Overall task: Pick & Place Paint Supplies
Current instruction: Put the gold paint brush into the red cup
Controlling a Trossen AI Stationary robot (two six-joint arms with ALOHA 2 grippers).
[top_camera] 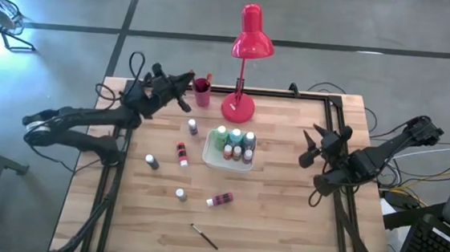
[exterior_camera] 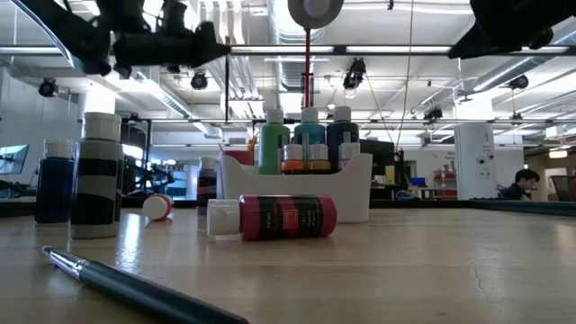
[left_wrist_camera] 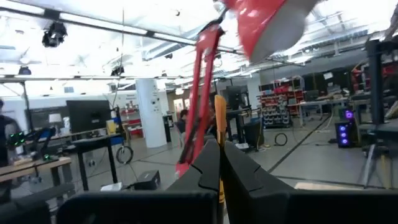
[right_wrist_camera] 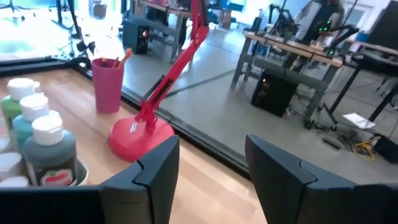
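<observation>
A: Paint bottles status? Where's everything in the top-down frame?

B: Cluster of upright bottles (top_camera: 235,143) packed in the white rectangular tray (top_camera: 209,150), frame centre: green, teal, dark, plus smaller orange ones, all pale caps. Loose on the wooden plank desk (top_camera: 281,227): one small upright bottle (top_camera: 193,127) just upper left of the tray, a red bottle (top_camera: 181,152) lying flat left of it, a dark bottle (top_camera: 151,161) further left, a pale-capped bottle (top_camera: 180,194) below, and a red cylindrical bottle (top_camera: 220,199) on its side lower centre.

A: Brushes?

B: One thin dark-handled brush (top_camera: 205,236) lying flat near the lower edge of the desk, metal ferrule visible in the low view. More handles stand in the red cup (top_camera: 202,92), upper centre, just left of the red desk lamp (top_camera: 244,63) base.

A: Left gripper?

B: Left gripper (top_camera: 187,79) is raised at upper left, right by the cup. Jaws pressed together, pinching a thin yellow-orange brush handle (left_wrist_camera: 219,124).

A: Right?

B: Right gripper (top_camera: 308,145) sits right of the tray, well apart from it. Jaws spread, nothing between them.
</observation>
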